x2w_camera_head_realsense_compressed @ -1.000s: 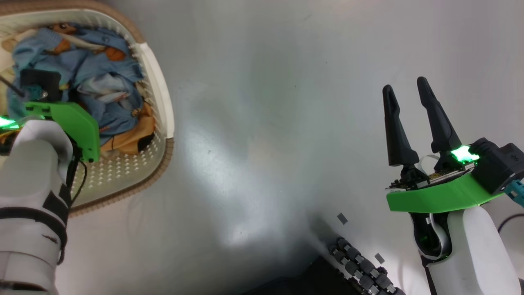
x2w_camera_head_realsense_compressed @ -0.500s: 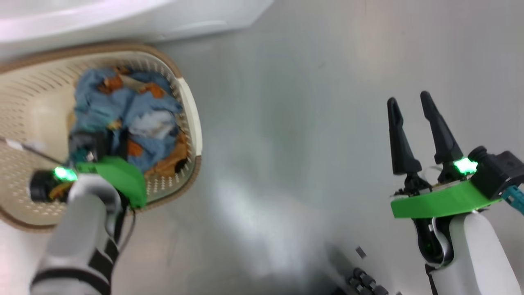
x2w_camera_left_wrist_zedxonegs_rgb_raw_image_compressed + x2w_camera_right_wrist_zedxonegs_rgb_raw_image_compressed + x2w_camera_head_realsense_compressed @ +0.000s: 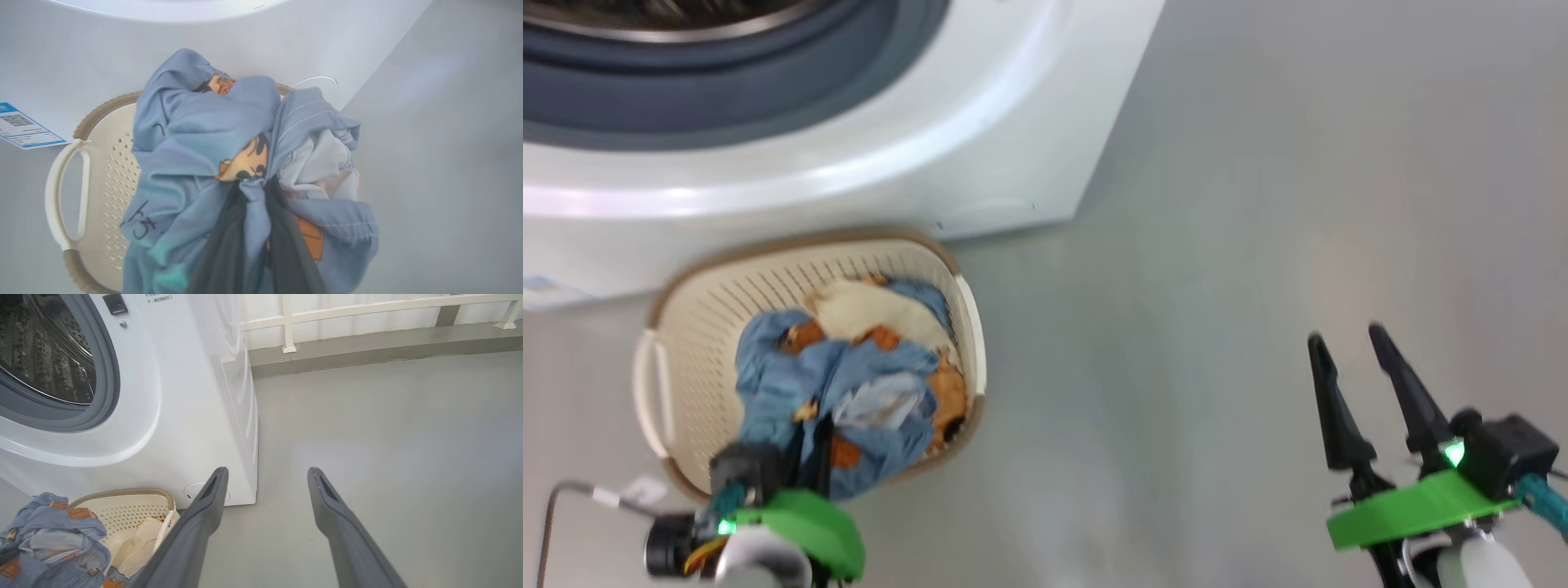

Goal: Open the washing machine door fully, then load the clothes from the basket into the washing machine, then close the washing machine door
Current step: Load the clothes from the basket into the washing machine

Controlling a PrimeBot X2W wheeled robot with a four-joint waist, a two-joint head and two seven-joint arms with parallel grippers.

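Clothes (image 3: pixel 229 163) first: the left claw (image 3: pixel 255 196) is clamped tight on a twist of the light blue fabric. The bundle bunches up around its dark fingers (image 3: pixel 220 253), right over the basket (image 3: pixel 678 351). Loading is the step in hand, by my read. The drum mouth (image 3: pixel 45 355) of the washing machine (image 3: pixel 980 122) stands uncovered, grey-blue gasket (image 3: pixel 727 90) ringing steel, nothing in the way. The basket sits on the floor (image 3: pixel 1217 245) just in front of the machine, close under the opening. Right claw (image 3: pixel 1346 347) hangs wide open and empty, well off to the side over bare floor.

What next? I'd say a lift, up and forward over the machine's white lip and into the drum, high enough that trailing cloth doesn't snag on the basket's brown rim or the gasket.

Look at the load: soft, crumpled, blue with orange cartoon prints, a pale lining showing, and a cream-white piece (image 3: pixel 866 306) lying in the basket behind the bunch. Whether that piece comes along with the grip, I can't tell; it may need a second pick.
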